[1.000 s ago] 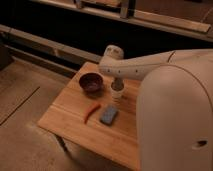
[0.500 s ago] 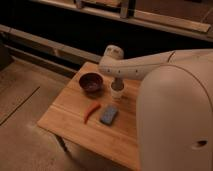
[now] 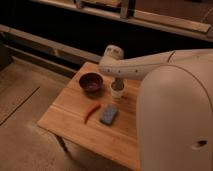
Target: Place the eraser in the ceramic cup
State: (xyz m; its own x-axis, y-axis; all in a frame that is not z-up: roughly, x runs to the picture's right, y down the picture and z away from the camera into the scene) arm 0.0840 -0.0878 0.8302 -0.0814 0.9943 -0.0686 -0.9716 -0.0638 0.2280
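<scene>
The eraser point(image 3: 109, 114) is a flat blue-grey block lying on the wooden table point(image 3: 70, 120), in front of the ceramic cup. The ceramic cup point(image 3: 117, 91) is small and white and stands upright near the table's far side, right of a dark bowl. My white arm point(image 3: 135, 67) reaches in from the right above the table. My gripper point(image 3: 119, 82) hangs down from the arm directly over the cup and partly hides the cup's opening. The eraser lies apart from the gripper.
A wider dark reddish-brown bowl point(image 3: 91, 83) stands left of the cup. A thin red, chili-shaped object point(image 3: 91, 112) lies left of the eraser. My large white body point(image 3: 175, 120) fills the right side. A dark ledge and rail point(image 3: 55, 47) run behind the table.
</scene>
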